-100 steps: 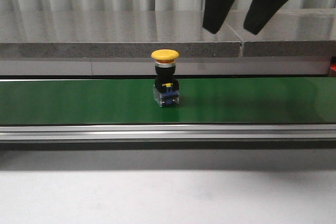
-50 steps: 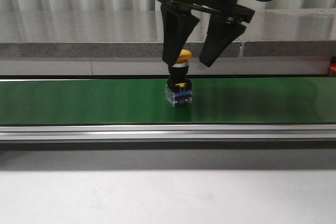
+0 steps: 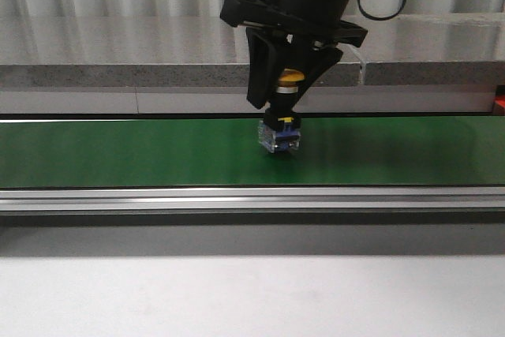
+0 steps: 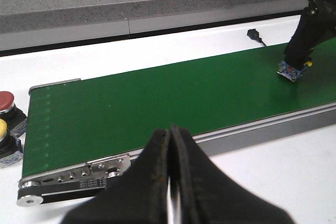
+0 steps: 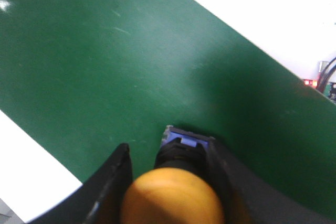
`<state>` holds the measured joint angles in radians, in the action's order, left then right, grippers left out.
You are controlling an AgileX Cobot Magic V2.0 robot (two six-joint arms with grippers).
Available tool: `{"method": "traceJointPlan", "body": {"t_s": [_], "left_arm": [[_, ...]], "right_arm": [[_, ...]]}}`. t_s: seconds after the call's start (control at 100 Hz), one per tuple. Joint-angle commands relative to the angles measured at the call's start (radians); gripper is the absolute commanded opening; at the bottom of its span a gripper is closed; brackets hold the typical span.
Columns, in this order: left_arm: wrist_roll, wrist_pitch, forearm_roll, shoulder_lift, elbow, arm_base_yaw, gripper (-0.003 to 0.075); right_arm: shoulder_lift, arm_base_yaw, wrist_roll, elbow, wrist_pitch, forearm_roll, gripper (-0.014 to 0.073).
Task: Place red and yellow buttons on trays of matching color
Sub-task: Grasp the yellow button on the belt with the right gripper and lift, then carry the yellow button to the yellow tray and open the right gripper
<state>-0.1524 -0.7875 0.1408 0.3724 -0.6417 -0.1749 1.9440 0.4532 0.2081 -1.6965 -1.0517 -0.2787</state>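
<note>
Front view: a yellow mushroom-head push button [image 3: 283, 120] stands upright on the green conveyor belt [image 3: 118, 151], right of centre, between the fingers of the right gripper [image 3: 286, 94] above it. Behind the belt runs a grey stone ledge [image 3: 118, 57]. Left wrist view: a red push button [image 4: 7, 104] and a second yellow button [image 4: 4, 136] sit side by side just off the belt's end, beyond the left gripper [image 4: 169, 179].

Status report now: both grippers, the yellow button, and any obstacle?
Right gripper shut on yellow button, jaws at its neck, base tilted on green belt. Left gripper shut, empty. Nothing in the way.
</note>
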Motion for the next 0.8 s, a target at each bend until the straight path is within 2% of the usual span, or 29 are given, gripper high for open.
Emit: {"method": "traceJointPlan", "body": {"t_s": [0.0, 0.21, 0.46, 0.62, 0.79], "left_arm": [[0.002, 0.068, 0.020, 0.006, -0.026, -0.008, -0.0021], [0.002, 0.068, 0.020, 0.006, -0.026, -0.008, -0.0021], [0.002, 0.068, 0.020, 0.006, -0.026, -0.008, -0.0021], [0.002, 0.068, 0.020, 0.006, -0.026, -0.008, -0.0021], [0.002, 0.068, 0.020, 0.006, -0.026, -0.008, -0.0021]], "right_arm": [[-0.099, 0.000, -0.017, -0.024, 0.029, -0.017, 0.0090], [-0.185, -0.002, -0.143, 0.042, 0.052, 0.065, 0.0089], [-0.317, -0.032, -0.160, 0.221, 0.089, 0.071, 0.0089], [-0.409, -0.120, -0.195, 0.344, 0.110, 0.071, 0.0089], [-0.524, -0.271, -0.195, 0.450, 0.111, 0.076, 0.0089]]}}
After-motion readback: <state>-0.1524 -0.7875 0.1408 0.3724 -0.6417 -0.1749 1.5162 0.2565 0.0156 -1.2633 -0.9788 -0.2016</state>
